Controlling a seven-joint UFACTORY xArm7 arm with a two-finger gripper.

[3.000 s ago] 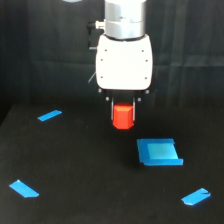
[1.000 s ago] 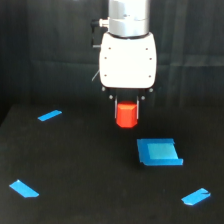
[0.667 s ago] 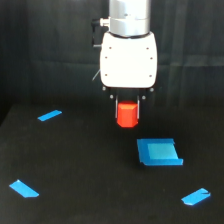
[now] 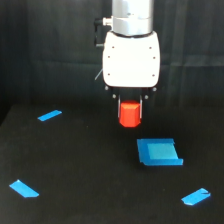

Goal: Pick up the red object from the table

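Note:
The red object (image 4: 130,114) is a small red-orange block held between the short dark fingers under the white gripper body. My gripper (image 4: 130,109) is shut on it and holds it clear above the black table (image 4: 80,175). The block hangs upright, up and to the exterior view's left of the blue square piece (image 4: 158,151).
A blue strip (image 4: 49,115) lies at the exterior view's left, another blue strip (image 4: 24,188) at the lower left, and a third blue strip (image 4: 195,197) at the lower right. A black backdrop stands behind the table.
The gripper with the red block has risen a little and drifted slightly to the exterior view's right since the earliest frame. The blue pieces have not moved.

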